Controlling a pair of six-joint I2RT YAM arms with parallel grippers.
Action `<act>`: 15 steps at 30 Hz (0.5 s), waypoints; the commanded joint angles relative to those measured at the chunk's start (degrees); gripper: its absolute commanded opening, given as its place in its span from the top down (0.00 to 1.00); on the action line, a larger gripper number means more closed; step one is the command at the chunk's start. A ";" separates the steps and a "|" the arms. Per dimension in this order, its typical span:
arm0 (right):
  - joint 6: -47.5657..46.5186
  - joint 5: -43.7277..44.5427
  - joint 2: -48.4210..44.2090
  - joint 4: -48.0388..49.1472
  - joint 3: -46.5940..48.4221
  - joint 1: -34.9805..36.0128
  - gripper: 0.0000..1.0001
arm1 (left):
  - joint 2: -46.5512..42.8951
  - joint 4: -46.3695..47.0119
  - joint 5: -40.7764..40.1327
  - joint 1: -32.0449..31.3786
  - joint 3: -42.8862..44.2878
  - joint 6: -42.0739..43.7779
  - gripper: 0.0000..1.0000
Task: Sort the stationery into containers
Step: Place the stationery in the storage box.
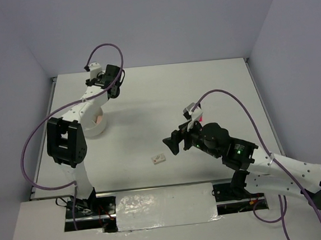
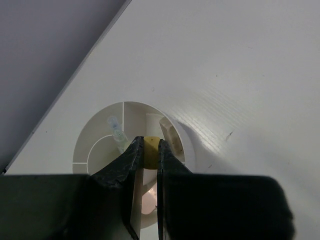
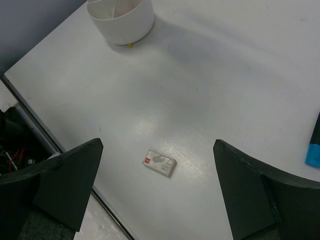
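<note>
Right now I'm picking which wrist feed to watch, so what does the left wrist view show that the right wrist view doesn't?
Only the left wrist view: the left gripper closed on a yellow item above the tub, with the tub's inner dividers and a pale pen inside it. Only the right wrist view: the open right gripper, an eraser lying on the table, and a blue item at the right edge. Both: the white tub and the white table.
</note>
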 commanded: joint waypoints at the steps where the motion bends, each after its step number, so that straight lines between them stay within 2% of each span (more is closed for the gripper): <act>1: -0.81 -0.75 0.51 0.79 0.02 0.34 0.00 | 0.38 1.62 -1.18 0.93 -0.46 -0.05 0.97; 3: -0.90 -1.45 0.69 1.40 -0.24 0.34 0.00 | -0.05 2.59 -0.74 1.28 -1.08 0.57 0.86; 4: -0.90 -1.63 0.86 1.49 -0.24 0.34 0.00 | -0.14 2.94 -0.30 1.37 -1.52 0.66 0.84; 11: -0.64 -2.33 1.22 1.67 -0.42 0.34 0.00 | 0.47 3.65 0.76 1.89 -1.70 1.19 0.80; 15: -0.90 -2.33 0.96 1.23 -0.25 0.34 0.00 | 0.91 4.44 1.72 2.42 -2.05 1.54 0.74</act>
